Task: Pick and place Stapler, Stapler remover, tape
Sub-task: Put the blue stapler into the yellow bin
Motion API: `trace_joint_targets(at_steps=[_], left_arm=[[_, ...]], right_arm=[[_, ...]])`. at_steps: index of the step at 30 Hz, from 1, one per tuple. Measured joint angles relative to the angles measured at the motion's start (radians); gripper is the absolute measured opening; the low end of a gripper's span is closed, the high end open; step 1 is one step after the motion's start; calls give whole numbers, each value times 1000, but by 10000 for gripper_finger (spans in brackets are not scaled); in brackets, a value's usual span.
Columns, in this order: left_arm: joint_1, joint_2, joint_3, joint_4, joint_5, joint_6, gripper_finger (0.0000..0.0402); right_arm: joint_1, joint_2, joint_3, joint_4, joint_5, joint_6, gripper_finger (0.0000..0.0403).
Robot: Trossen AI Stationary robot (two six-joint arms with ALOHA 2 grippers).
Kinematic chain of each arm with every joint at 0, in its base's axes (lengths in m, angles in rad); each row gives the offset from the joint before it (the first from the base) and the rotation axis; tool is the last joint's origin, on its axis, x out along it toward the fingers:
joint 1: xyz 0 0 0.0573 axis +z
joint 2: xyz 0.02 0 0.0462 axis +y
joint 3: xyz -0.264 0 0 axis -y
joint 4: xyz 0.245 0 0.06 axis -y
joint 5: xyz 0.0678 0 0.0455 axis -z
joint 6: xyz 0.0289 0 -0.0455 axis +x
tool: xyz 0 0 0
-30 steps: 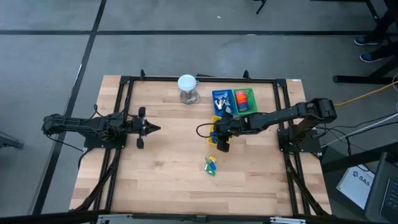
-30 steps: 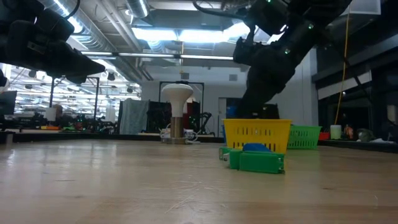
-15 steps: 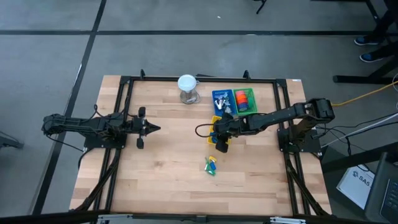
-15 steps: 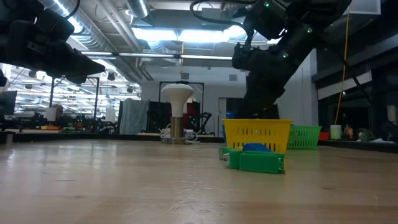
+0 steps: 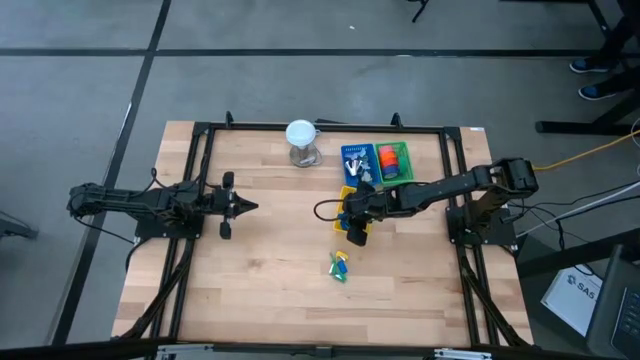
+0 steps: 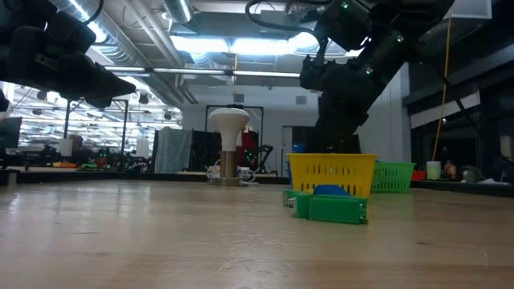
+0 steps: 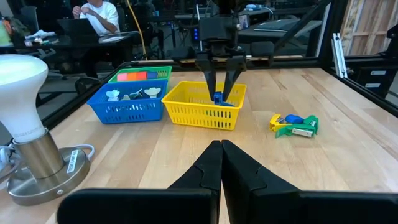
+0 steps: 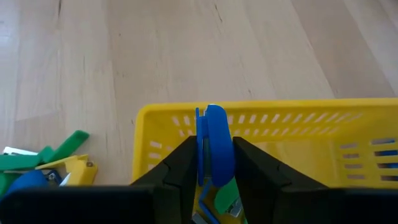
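Right end effector over the yellow basket, fingers flanking a blue stapler and touching it on both sides, so judged as grasping it, though perhaps only lightly. Blue stapler upright, lower end already inside the basket wall, upper end above the rim. For a clean drop: keep the wrist steady over the basket's interior, not over the rim nearest the tabletop, and part the fingers evenly so that neither pad drags the stapler sideways. Worth lowering a touch first if room allows, since a tall upright piece can tip against the wall and hang there. Then lift straight up, clear of the rim, before swinging toward the loose staplers lying close by the basket, green, yellow and blue in a small heap. Tape pieces, orange and pink, sitting in the green basket behind; grey stapler removers in the blue basket beside it. Left end effector clenched on nothing, parked above the tabletop's left side, well away from the work.
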Motion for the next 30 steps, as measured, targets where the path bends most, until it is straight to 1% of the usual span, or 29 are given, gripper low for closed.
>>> trace_joint_targets(at_steps=[22, 30], left_arm=[[0, 0, 0, 0, 0, 0, 1], [0, 0, 0, 0, 0, 0, 1]], right_arm=[[2, 0, 0, -2, -19, 12, 104], [2, 0, 0, -16, -48, 26, 104]])
